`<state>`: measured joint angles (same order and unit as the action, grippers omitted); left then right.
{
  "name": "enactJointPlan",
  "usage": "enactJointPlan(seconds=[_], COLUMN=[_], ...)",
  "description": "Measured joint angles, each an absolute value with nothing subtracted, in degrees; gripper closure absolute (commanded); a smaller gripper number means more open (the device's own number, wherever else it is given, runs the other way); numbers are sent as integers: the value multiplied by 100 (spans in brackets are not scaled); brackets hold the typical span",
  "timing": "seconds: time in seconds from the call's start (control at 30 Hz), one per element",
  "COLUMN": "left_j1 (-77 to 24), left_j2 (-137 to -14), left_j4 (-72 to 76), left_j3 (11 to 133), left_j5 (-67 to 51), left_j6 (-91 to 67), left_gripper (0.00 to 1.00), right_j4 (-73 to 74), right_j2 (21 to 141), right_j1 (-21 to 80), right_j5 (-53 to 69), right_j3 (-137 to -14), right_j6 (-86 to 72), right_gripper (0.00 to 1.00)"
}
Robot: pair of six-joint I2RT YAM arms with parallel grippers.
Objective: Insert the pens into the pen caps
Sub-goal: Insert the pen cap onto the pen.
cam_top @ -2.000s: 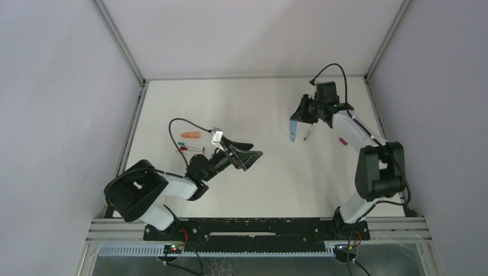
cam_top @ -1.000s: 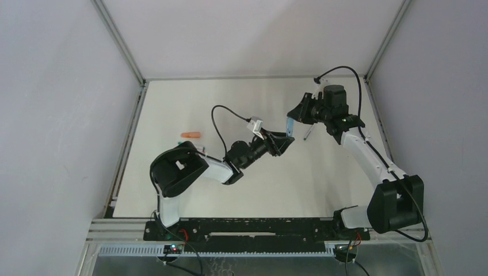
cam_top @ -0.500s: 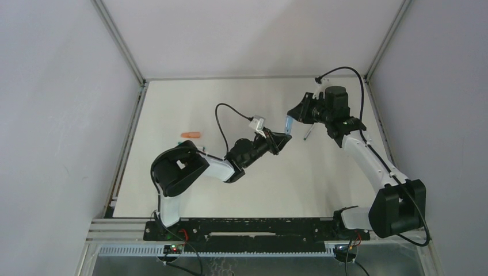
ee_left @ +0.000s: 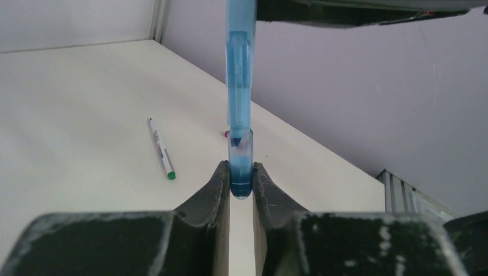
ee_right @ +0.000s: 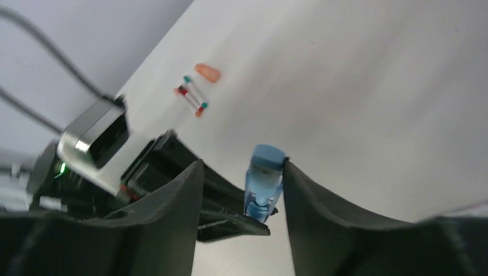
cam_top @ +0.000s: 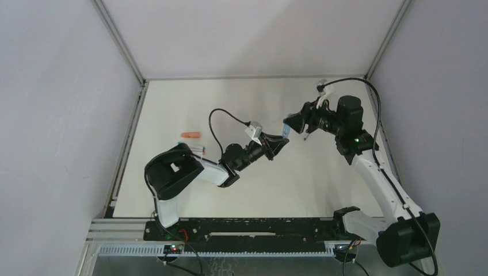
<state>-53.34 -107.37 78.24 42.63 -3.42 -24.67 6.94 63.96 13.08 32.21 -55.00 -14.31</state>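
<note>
While our left gripper (ee_left: 241, 179), nearest to us, is closed narrowly on the lower end of the light blue cap (ee_left: 240, 86), which rises toward twelve o'clock, our right gripper (ee_right: 240, 172) stands wide around its upper end, and farther, at ten o'clock, a white pen (ee_left: 161, 148) lies on the table (ee_left: 69, 103).
</note>
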Motion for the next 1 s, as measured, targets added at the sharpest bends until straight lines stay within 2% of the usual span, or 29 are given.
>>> enactJointPlan(seconds=[0.1,0.2,0.33,0.67,0.87,1.0], left_j1=[-5334,-5334,-5336,-5363,-5389,-5389], left_j2=[-10606,-10412,-10215,-9944,-9942,-9931], left_j4=[7854,7894,7935,7994,8051,8066], left_j3=[4112,3962,3699,3061,2969,2923], left_j5=[-519,-735,-1081,-2088,-2473,-2681], left_j6=[-2220,-1990,-1708,-1452,-1433,-1393], left_gripper=[100,100,100,100,100,100], right_j4=[655,661,755,1417,2488,3247], right_j2=[6012,5651,5352,5450,5909,6010], right_j1=[1227,980,587,464,582,836], right_j5=[3948,4792,5658,6982,7498,7500], right_j3=[-5321,-5253,-5269,-5284,-5297,-5297], right_j6=[-1026,-626,-97,1015,2626,3682], right_gripper=[23,21,13,5,9,22])
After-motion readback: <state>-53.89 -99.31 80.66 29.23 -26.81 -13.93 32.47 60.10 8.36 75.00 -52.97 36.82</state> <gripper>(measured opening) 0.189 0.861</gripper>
